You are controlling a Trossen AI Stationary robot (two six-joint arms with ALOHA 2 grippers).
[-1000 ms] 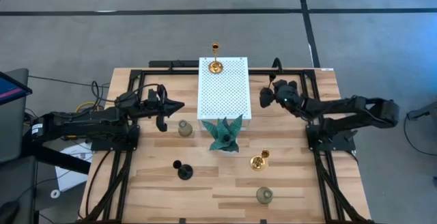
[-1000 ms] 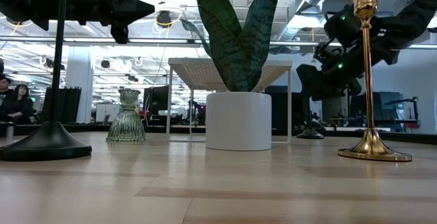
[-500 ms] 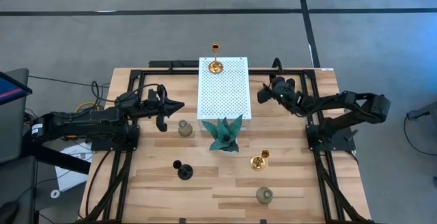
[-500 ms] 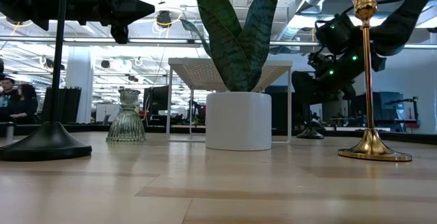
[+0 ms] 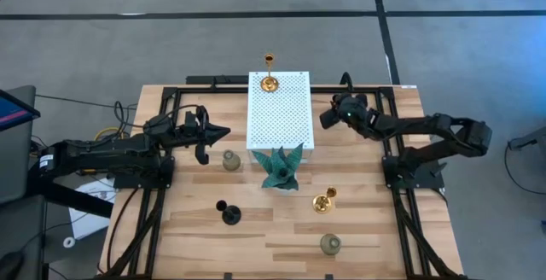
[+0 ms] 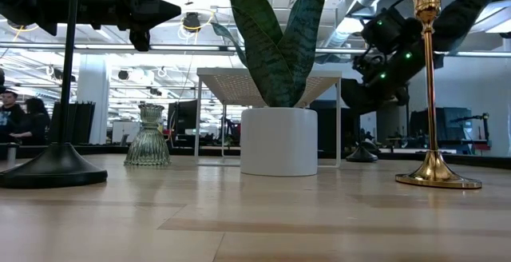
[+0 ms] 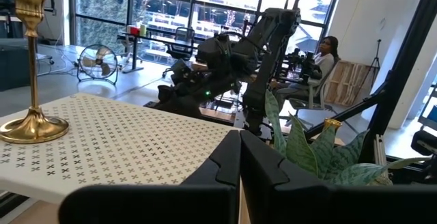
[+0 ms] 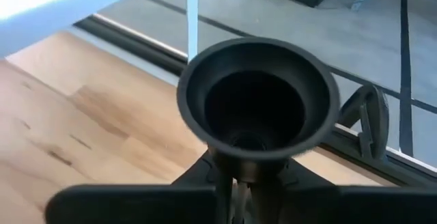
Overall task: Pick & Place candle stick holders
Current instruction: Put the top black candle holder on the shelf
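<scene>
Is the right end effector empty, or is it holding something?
Holding something. The right end effector is shut on a black candle holder, whose open cup faces the wrist camera, beside the white perforated platform.

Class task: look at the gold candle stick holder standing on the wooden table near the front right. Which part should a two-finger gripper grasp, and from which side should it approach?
Probably the slim stem of the gold candle stick holder, at mid-height, with the fingers level. It stands upright on a flared base with a wider cup on top, so the stem is the narrow part. Approach from the right gripper side; the teal ornament crowds the other.
</scene>
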